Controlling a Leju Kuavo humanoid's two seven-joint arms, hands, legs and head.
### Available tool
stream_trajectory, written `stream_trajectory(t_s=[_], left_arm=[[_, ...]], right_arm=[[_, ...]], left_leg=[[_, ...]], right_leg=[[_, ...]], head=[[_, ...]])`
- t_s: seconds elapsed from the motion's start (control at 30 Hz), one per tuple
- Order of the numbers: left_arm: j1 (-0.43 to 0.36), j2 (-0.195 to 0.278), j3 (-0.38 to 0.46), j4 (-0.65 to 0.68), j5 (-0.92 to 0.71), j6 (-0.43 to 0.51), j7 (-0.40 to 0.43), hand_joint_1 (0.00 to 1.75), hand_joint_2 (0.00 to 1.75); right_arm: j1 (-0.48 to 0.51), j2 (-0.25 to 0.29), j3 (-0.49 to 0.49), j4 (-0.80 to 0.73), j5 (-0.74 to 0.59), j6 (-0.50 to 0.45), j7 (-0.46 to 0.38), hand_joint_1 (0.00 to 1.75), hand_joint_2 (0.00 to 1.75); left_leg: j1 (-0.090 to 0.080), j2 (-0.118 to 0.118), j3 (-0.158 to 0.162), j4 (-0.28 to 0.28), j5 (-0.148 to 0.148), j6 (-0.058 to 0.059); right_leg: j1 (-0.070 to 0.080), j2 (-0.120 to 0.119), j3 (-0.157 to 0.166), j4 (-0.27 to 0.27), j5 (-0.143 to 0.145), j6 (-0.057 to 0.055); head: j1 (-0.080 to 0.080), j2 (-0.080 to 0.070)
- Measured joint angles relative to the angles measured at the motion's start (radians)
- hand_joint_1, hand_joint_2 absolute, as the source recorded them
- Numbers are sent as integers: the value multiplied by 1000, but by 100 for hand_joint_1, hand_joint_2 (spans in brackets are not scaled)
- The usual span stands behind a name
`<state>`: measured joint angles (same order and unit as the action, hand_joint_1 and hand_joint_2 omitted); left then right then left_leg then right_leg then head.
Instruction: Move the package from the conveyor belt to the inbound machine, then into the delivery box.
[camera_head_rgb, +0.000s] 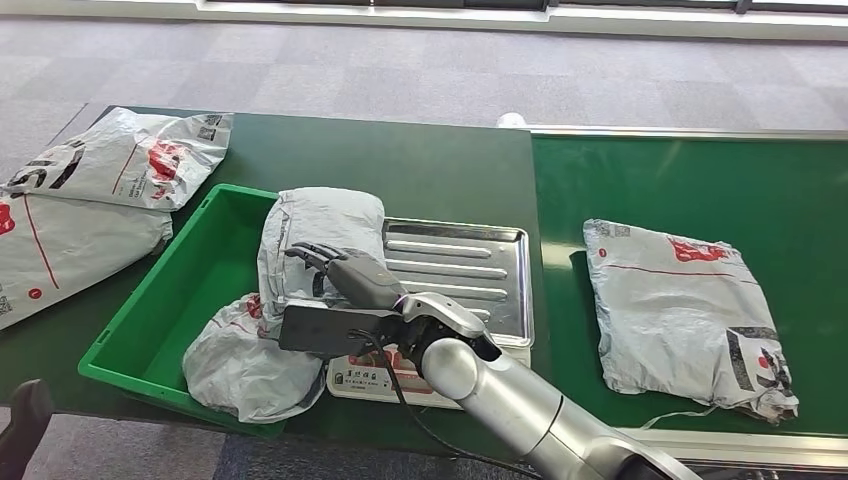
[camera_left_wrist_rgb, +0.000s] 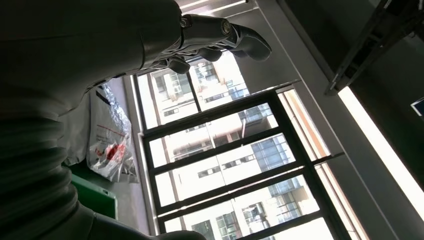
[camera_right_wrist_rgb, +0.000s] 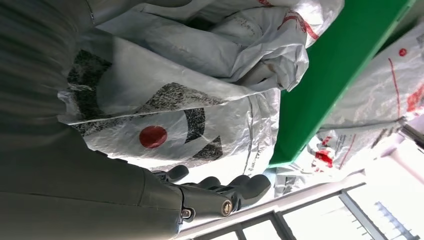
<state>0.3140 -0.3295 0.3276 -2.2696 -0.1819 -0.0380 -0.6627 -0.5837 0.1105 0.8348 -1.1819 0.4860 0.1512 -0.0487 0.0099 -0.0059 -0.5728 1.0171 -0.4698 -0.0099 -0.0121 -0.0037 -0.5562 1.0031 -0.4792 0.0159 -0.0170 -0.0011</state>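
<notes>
Right robot hand (camera_head_rgb: 345, 272) open above package (camera_head_rgb: 318, 240)

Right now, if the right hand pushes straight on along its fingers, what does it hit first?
Likely nothing near; the fingers point level over the grey package draped over the green bin's rim. Depth is unclear.

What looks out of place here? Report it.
One grey package lies half over the green bin's rim and half on the metal tray, with the right hand moving above it. Nothing looks spilled or torn.
</notes>
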Motion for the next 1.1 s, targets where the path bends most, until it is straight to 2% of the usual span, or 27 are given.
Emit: stream_trajectory(t_s=[0.13, 0.23, 0.3, 0.37, 0.47, 0.53, 0.6, 0.7, 0.8, 0.97, 1.1], left_arm=[[-31, 11, -9, -48, -33, 16, 15, 0, 175], [-73, 37, -47, -67, -88, 17, 73, 0, 175], [-110, 63, -91, -62, -127, 18, 136, 0, 175], [-163, 97, -148, -36, -166, 24, 224, 0, 175], [-271, 156, -252, 63, -222, 48, 381, 0, 175], [-345, 182, -327, 154, -267, 60, 468, 0, 175], [-410, 193, -401, 248, -311, 66, 534, 0, 175], [-485, 198, -497, 377, -352, 66, 599, 0, 175], [-533, 201, -562, 476, -364, 67, 629, 0, 175], [-571, 202, -611, 563, -368, 66, 640, 0, 175], [-603, 201, -642, 652, -428, 48, 707, 0, 175]], right_arm=[[80, -38, -73, -71, -75, -56, -102, 0, 175], [165, -69, -154, -167, -148, -103, -198, 0, 175], [235, -84, -215, -248, -194, -169, -273, 0, 175], [311, -89, -279, -335, -231, -291, -375, 0, 175], [408, -84, -365, -466, -275, -547, -535, 0, 175], [460, -77, -416, -541, -305, -701, -596, 0, 175], [510, -75, -461, -599, -343, -792, -622, 0, 175], [588, -83, -517, -652, -398, -839, -643, 0, 175], [652, -95, -558, -687, -423, -847, -647, 0, 175], [702, -106, -591, -718, -434, -849, -649, 0, 175], [744, -108, -601, -731, -463, -849, -649, 0, 175]], left_leg=[[0, -1, 0, 0, 0, 0], [0, -1, 0, 0, 0, 0], [0, -1, 0, 1, 0, 0], [0, -3, -1, 1, 0, 0], [0, -4, -2, 1, 1, 0], [0, -3, -2, 1, 1, -1], [0, -2, -2, 1, 2, -1], [-1, -1, -2, 1, 2, -1], [-1, 0, -3, 1, 2, -1], [-1, 2, -3, 0, 2, -1], [-1, 2, -4, 0, 2, -1]], right_leg=[[0, -1, -1, 0, 0, 0], [0, -1, -1, -1, 0, 0], [0, -2, -2, -1, 0, 0], [0, -3, -1, -1, 0, 0], [0, -5, -1, -1, 1, 0], [0, -5, -2, -1, 2, -1], [0, -4, -1, -1, 2, -1], [-1, -3, -1, -1, 3, 0], [-1, -1, -2, -1, 4, 0], [-1, 2, -4, -1, 3, 0], [-1, 2, -4, -1, 3, 0]], head=[[0, 0], [0, 0], [0, 0], [0, 0], [0, 0], [0, 0], [0, 0], [0, 0], [0, 0], [0, 0], [0, 0]])
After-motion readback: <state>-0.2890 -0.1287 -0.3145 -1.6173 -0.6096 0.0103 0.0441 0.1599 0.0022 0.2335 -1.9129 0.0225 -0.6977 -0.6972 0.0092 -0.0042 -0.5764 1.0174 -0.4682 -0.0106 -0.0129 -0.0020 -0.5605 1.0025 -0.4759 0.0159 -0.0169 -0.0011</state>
